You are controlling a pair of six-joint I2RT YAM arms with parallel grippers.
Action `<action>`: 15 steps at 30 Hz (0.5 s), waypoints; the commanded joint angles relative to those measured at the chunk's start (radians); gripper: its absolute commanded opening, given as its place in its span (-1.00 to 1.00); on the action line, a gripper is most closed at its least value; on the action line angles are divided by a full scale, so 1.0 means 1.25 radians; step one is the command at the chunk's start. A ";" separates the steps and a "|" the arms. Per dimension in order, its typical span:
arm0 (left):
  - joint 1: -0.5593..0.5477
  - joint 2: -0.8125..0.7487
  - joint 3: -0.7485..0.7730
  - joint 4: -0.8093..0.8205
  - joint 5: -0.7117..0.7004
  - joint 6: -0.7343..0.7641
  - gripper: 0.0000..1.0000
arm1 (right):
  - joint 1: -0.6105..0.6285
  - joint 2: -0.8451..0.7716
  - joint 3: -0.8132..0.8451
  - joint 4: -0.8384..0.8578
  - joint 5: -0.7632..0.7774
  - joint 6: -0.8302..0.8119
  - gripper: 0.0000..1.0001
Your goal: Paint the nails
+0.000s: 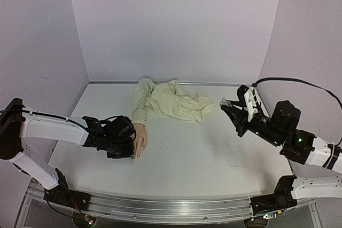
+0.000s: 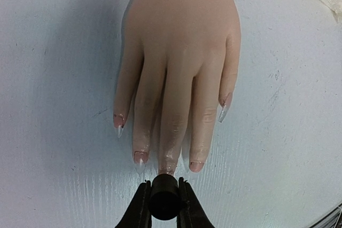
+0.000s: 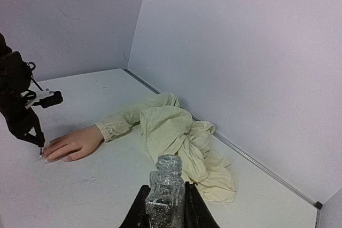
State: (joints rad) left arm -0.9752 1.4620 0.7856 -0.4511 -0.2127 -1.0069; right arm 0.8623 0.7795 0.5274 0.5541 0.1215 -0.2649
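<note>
Left pincer (image 2: 163,210): we see it clamped on a black brush cap (image 2: 163,191).
Right pincer (image 3: 165,207): closed around an uncapped glittery bottle (image 3: 166,182).
Nails (image 2: 140,157): on the mannequin hand (image 2: 179,52), flat on the bench (image 2: 53,52), just ahead of the left pincer.

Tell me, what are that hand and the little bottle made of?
The hand looks like silicone or soft plastic: smooth peach skin with moulded creases. The bottle in the right claw seems clear glass: it glints, with a threaded neck.

The left arm (image 1: 51,127) and right arm (image 1: 316,153) are white shells on black joints, left gripper (image 2: 164,198) and right gripper (image 3: 166,206) black, a black cable (image 1: 299,81) trailing the right.
</note>
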 commanded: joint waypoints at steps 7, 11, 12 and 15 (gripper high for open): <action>0.000 0.012 0.039 0.031 -0.005 0.015 -1.00 | -0.005 -0.011 0.000 0.061 0.012 0.003 -1.00; 0.000 0.018 0.042 0.032 -0.003 0.020 -1.00 | -0.005 -0.009 -0.001 0.061 0.013 0.003 -1.00; 0.000 0.019 0.042 0.033 -0.002 0.020 -1.00 | -0.005 -0.009 0.000 0.062 0.012 0.003 -1.00; 0.000 0.021 0.042 0.034 0.001 0.019 -1.00 | -0.006 -0.009 -0.001 0.063 0.014 0.003 -1.00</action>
State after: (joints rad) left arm -0.9752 1.4803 0.7929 -0.4374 -0.2119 -0.9943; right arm 0.8619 0.7795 0.5274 0.5541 0.1211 -0.2649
